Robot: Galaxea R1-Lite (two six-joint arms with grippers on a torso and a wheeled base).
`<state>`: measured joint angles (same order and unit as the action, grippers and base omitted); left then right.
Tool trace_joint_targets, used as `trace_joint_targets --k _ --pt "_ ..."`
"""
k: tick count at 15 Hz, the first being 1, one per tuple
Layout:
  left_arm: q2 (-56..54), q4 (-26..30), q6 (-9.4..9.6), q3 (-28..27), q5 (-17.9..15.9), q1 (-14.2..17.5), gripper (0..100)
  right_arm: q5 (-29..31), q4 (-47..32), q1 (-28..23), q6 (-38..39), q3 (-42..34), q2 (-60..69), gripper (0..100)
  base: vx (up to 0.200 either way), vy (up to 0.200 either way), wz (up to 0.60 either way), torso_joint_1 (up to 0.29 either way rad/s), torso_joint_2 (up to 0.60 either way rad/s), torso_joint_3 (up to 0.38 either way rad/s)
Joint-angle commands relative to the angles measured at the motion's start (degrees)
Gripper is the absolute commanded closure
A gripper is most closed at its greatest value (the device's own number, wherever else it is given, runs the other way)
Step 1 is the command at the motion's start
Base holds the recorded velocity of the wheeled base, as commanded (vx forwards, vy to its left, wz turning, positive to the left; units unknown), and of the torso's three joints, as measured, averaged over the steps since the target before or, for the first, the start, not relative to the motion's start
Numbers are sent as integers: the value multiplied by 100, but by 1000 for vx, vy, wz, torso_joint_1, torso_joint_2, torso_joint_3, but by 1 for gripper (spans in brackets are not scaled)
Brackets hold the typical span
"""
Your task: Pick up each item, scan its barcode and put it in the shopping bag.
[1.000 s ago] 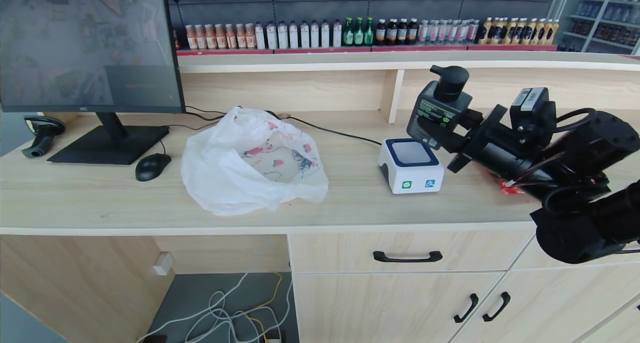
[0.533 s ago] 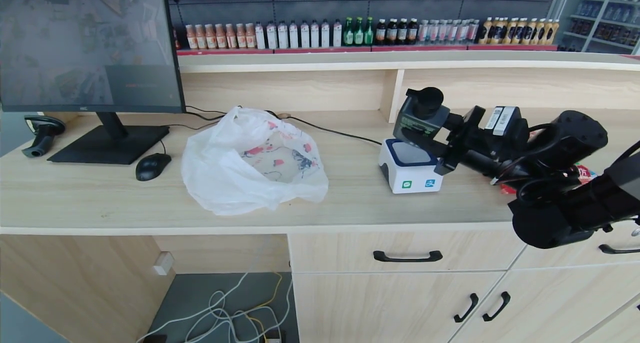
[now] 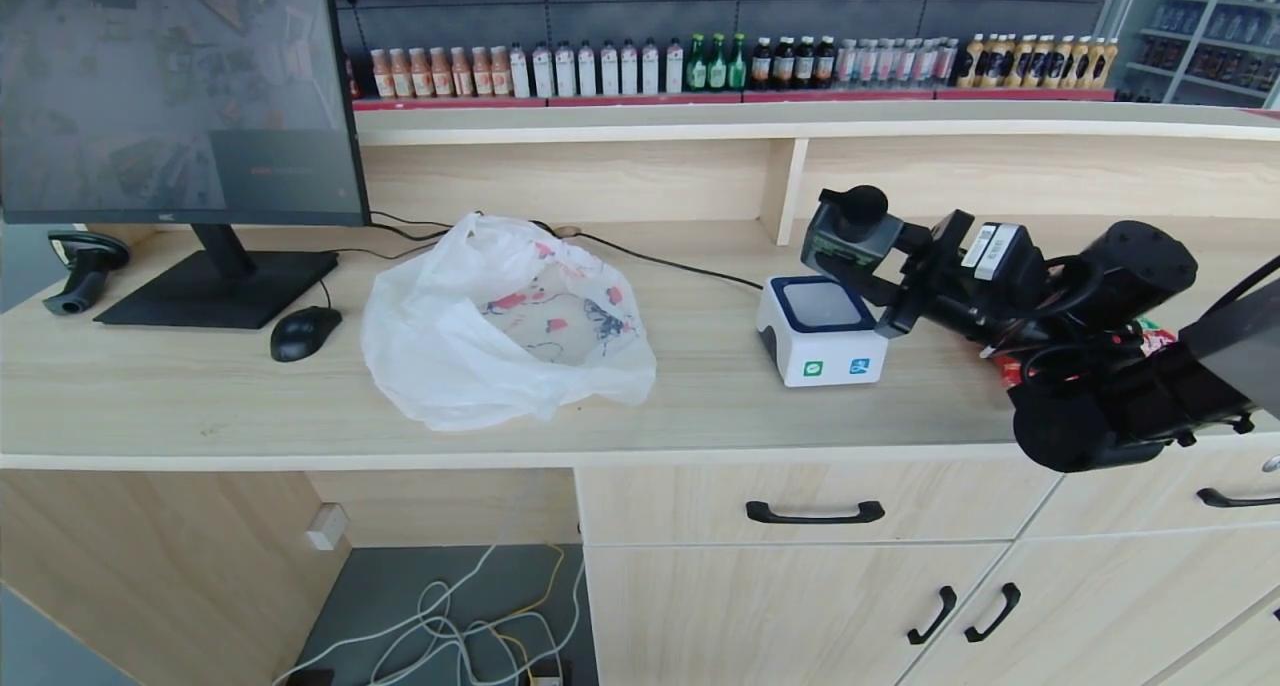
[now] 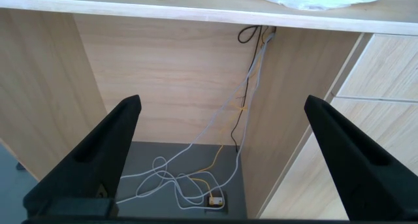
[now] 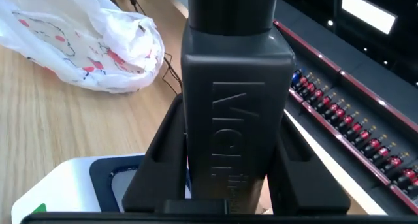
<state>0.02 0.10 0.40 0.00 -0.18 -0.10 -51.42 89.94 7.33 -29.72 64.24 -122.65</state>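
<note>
A dark grey pump bottle (image 3: 845, 237) hangs just above the far right edge of the white barcode scanner box (image 3: 820, 330), tilted toward it. My right gripper (image 3: 885, 266) is shut on the bottle, its black fingers (image 5: 160, 162) pressing both sides of the bottle (image 5: 235, 113) over the scanner (image 5: 78, 188). The white shopping bag (image 3: 505, 321) with red print lies open on the counter left of the scanner, and the bag (image 5: 85, 44) also shows in the right wrist view. My left gripper (image 4: 225, 159) hangs open below the counter, in front of the cabinet recess.
A red snack packet (image 3: 1150, 341) lies on the counter behind my right arm. A monitor (image 3: 180, 96), mouse (image 3: 305, 333) and handheld scanner (image 3: 85, 266) stand at the left. Cables (image 3: 650, 259) run along the back. Drawers with black handles (image 3: 815, 513) sit below.
My right arm has lowered and moved left, bringing the bottle from higher up on the right down to just over the scanner, tilting it more. The bag and scanner have stayed put.
</note>
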Motion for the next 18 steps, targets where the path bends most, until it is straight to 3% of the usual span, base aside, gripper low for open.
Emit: trace_joint_targets --k 1,18 --pt "-2 -1 4 0 1 1 0 0 6 -21 -34 44 -128 100 0 0 0 0 0 0" --pt "-2 -1 4 0 1 1 0 18 6 -56 -95 317 -409 100 0 0 0 0 0 0"
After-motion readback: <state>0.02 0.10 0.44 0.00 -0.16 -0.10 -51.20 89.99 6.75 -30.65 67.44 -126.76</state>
